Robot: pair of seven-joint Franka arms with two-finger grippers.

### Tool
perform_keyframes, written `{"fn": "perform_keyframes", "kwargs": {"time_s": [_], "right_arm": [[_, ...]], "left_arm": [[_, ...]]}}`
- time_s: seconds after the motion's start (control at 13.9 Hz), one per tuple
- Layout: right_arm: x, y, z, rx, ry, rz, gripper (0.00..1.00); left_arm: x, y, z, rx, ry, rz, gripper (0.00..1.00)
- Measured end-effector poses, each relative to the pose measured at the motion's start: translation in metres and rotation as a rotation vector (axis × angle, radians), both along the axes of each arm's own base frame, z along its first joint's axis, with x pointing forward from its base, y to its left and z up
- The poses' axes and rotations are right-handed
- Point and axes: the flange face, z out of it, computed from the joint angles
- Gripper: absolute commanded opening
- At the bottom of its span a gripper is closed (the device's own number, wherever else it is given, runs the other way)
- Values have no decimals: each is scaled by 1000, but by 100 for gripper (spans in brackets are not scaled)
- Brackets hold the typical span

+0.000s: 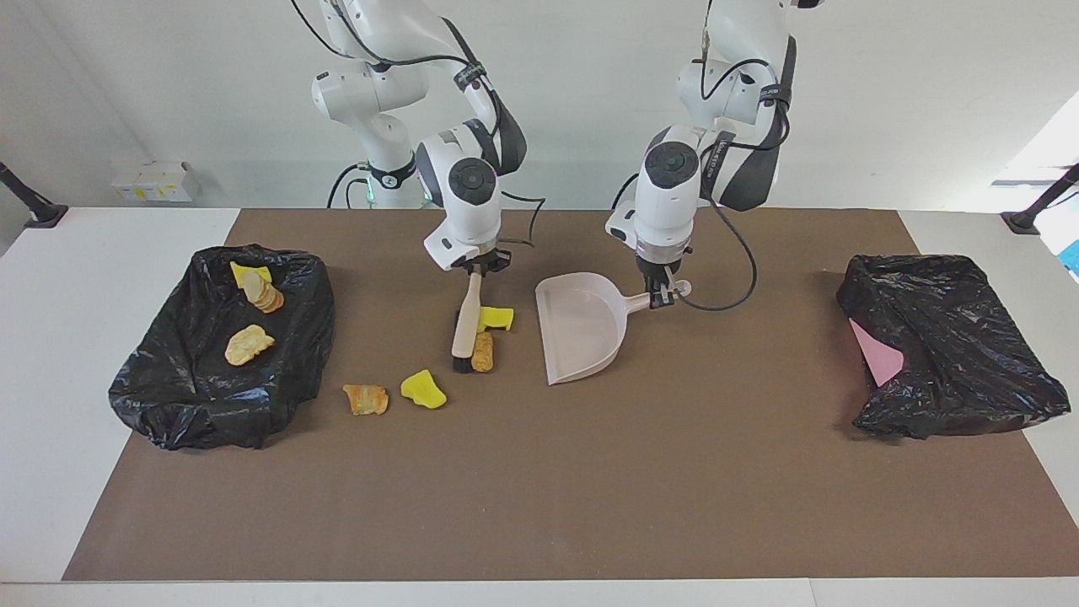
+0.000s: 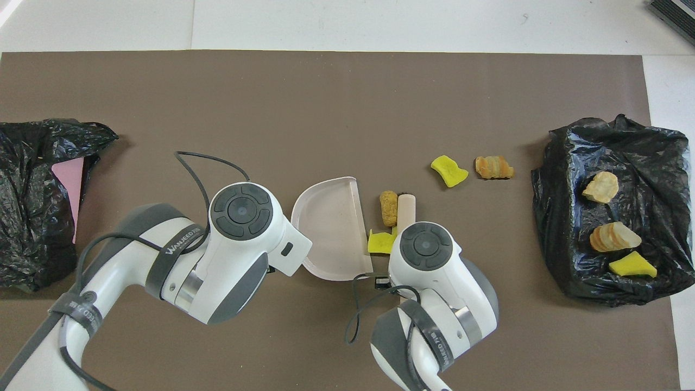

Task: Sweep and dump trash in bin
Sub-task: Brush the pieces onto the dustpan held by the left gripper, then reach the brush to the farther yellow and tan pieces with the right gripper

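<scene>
While right jaws grip brush | left jaws grip dustpan | scraps between them

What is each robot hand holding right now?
Left tool: closed on the dustpan handle.
Right tool: closed on the brush handle.
</scene>
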Motion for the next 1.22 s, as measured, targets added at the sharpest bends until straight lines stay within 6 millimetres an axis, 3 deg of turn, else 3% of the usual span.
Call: {"fn": "perform_keyframes", "kwargs": {"time_s": [0.29,0.57,0.72,0.93,1.22], "right_arm": [[-8,40,25,33,-9,56,0],[9,54,50,10,-14,92,0],[26,36,62,-35,-4,79,0],[61,-10,82,-128,13,56,0],[95,-76,70,-262,36,82,0]], "left_arm": [[2,-1,-1,-22,-30,-3,0],[11,9,-4,-46,-61,19,0],[19,20,-4,-55,-70,47,0],[31,37,-5,-102,-57,88,0],[42,53,-8,-142,-43,132,0]]}}
